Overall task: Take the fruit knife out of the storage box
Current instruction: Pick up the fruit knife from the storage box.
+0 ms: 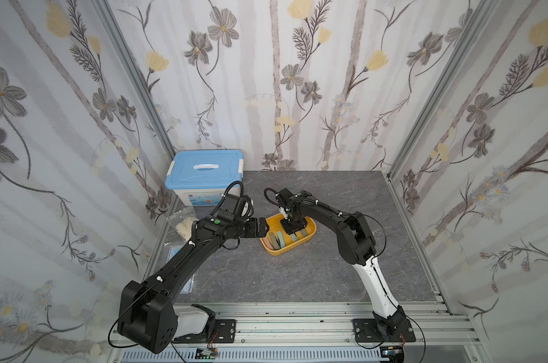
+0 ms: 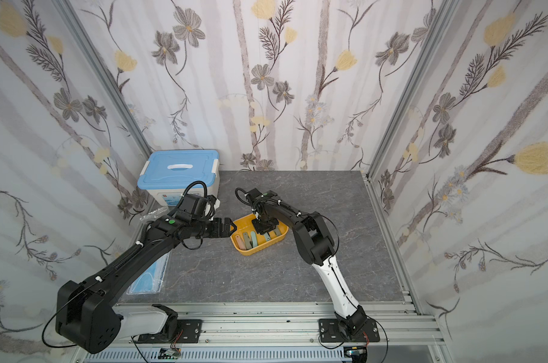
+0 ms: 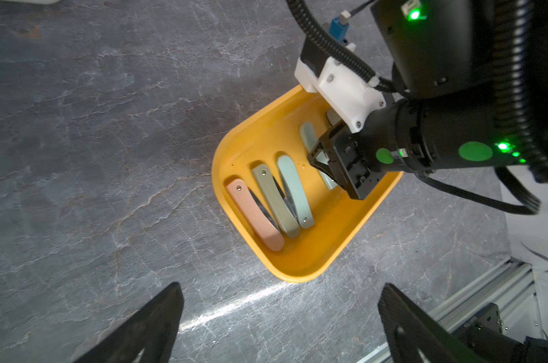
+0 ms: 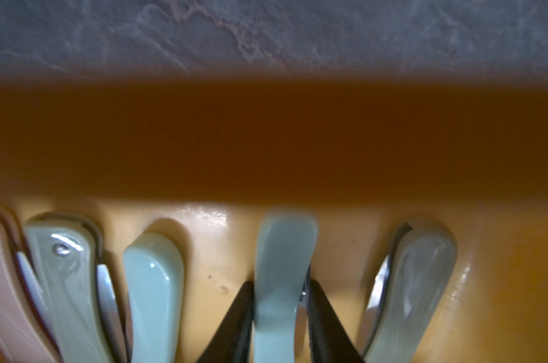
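The right gripper (image 4: 280,292) squeezes a pale green folding fruit knife (image 4: 285,251) in the shallow yellow plastic storage box (image 3: 297,267). The left gripper (image 3: 280,320) is wide open and holds nothing.

The grey marbled table (image 1: 297,276) carries the yellow storage box (image 1: 294,246) near its middle.

Walls (image 1: 266,94) with grey and yellow flower paper stand on three sides, behind and beside the left gripper (image 1: 264,229). Shiny metal posts (image 1: 134,78) run up the corners. Under the gripper lies a dark grey table top (image 1: 282,276) like stone. A bright stripe of light (image 3: 235,303) shines on it.
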{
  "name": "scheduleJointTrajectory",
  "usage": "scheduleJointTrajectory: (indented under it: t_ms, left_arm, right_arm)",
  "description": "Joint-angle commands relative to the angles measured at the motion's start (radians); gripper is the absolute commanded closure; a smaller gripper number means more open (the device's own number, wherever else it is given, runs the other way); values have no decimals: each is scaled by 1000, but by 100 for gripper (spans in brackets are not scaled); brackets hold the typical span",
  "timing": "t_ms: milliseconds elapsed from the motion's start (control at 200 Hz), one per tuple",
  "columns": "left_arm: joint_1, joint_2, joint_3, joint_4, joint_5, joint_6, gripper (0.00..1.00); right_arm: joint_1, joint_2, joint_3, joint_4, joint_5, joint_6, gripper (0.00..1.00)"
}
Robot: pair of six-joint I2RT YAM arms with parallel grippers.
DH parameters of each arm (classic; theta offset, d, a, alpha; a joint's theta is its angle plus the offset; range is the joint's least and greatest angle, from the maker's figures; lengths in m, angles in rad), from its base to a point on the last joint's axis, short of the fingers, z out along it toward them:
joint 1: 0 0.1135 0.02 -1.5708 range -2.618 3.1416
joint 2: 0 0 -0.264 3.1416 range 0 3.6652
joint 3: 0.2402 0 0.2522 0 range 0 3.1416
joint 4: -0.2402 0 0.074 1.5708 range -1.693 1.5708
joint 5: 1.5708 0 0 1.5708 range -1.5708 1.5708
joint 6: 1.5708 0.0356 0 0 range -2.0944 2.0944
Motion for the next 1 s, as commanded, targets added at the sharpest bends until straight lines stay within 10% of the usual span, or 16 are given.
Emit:
scheduleJointTrajectory:
  t_ms: [0, 624, 994]
  left_arm:
    - [0, -25, -19, 67, 68, 2, 0]
    - [0, -69, -73, 85, 81, -6, 0]
    - [0, -67, -77, 104, 88, -7, 0]
  right_arm:
    - [3, 19, 1, -52, -6, 22, 66]
    - [9, 27, 29, -76, 32, 13, 100]
    - [4, -5, 53, -84, 18, 9, 100]
